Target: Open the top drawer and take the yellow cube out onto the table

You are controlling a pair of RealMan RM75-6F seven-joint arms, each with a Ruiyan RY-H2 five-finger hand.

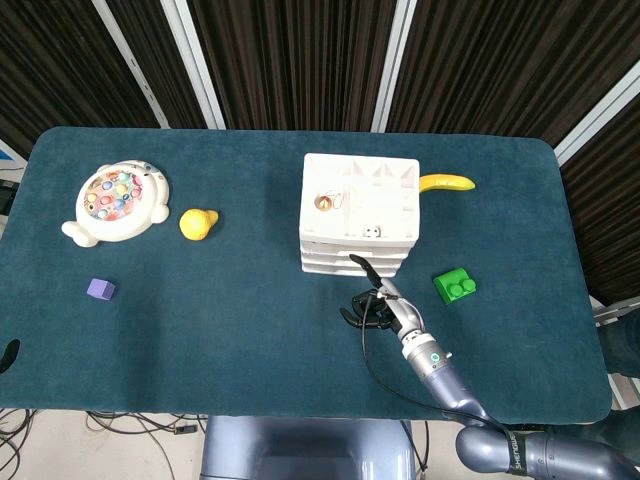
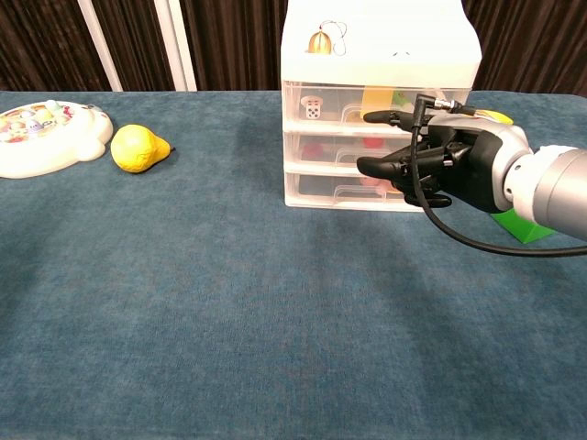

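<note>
A white three-drawer chest [image 1: 360, 212] [image 2: 380, 105] stands mid-table with all its drawers closed. Through the clear front of the top drawer [image 2: 367, 104] I see the yellow cube [image 2: 374, 103] beside a white die. My right hand [image 1: 377, 303] [image 2: 438, 163] hovers just in front of the drawer fronts, fingers apart and holding nothing; one finger reaches out level with the top drawer's handle, and whether it touches is unclear. The hand covers the right part of the lower drawers. Only a fingertip of my left hand shows, at the left edge of the head view.
A green block [image 1: 455, 286] [image 2: 520, 224] lies right of the hand. A banana [image 1: 446, 182] sits to the right of the chest. To the left are a yellow pear [image 1: 197, 223] [image 2: 137, 148], a round white fishing toy [image 1: 114, 201] [image 2: 46, 137] and a purple cube [image 1: 100, 289].
</note>
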